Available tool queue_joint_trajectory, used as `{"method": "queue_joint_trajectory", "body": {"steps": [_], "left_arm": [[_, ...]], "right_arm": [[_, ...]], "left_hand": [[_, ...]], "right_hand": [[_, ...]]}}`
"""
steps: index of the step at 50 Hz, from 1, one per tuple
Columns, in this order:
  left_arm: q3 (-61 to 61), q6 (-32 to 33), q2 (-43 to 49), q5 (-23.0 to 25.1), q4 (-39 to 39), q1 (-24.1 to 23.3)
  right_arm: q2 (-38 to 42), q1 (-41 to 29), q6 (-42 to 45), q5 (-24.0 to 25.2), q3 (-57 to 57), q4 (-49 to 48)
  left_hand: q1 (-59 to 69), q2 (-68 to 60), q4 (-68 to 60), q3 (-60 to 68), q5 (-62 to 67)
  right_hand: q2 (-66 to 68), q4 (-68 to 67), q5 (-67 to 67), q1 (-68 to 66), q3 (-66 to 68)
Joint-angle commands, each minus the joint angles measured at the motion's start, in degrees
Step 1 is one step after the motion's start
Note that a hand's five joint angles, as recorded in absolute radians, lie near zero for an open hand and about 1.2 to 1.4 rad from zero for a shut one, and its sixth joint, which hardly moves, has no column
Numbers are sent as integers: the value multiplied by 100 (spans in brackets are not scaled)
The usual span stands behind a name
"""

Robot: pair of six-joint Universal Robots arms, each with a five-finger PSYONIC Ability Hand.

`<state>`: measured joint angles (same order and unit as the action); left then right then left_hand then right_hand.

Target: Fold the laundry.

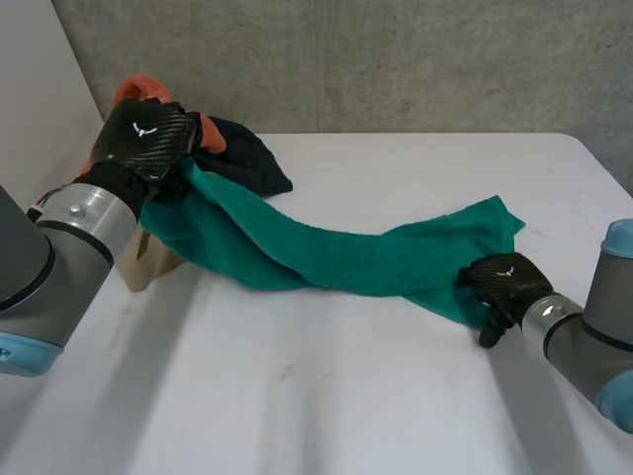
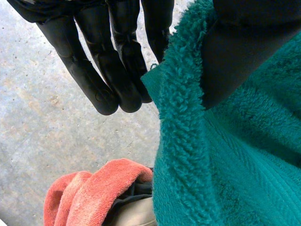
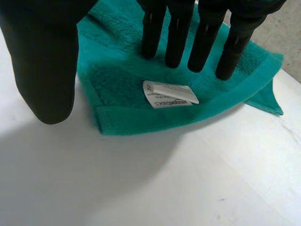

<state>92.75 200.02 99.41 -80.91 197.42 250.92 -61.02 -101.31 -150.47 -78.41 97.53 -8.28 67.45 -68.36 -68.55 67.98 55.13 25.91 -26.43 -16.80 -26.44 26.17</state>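
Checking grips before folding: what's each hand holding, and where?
The left hand pinches the green towel by its raised edge; the right hand holds nothing, fingers pressing the opposite corner.

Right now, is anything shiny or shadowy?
Head view: light glints on the back of the left hand, and the green towel casts a soft shadow on the table. Right wrist view: the white label stands out bright against the towel. Left wrist view: no glare.

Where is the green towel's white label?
In the right wrist view, the label lies on a corner of the towel, at the fingertips of the right hand.
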Motion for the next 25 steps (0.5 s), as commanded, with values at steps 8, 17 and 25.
{"method": "queue_joint_trajectory", "body": {"steps": [8, 17, 25], "left_arm": [[42, 2, 0, -4, -2, 36], [77, 2, 0, -4, -2, 124], [59, 2, 17, -13, -2, 150]], "right_arm": [[380, 32, 123, -192, -524, -455], [723, 32, 167, -227, -1104, -341], [1162, 129, 272, -394, -1790, -314]], "left_hand": [[1255, -1164, -1145, 1202, 1487], [1255, -1164, -1145, 1202, 1487], [1255, -1164, -1145, 1202, 1487]], "right_hand": [[1050, -998, -961, -997, 1024], [1234, -1183, -1146, -1182, 1209], [2765, -2713, -2676, -2712, 2739]]}}
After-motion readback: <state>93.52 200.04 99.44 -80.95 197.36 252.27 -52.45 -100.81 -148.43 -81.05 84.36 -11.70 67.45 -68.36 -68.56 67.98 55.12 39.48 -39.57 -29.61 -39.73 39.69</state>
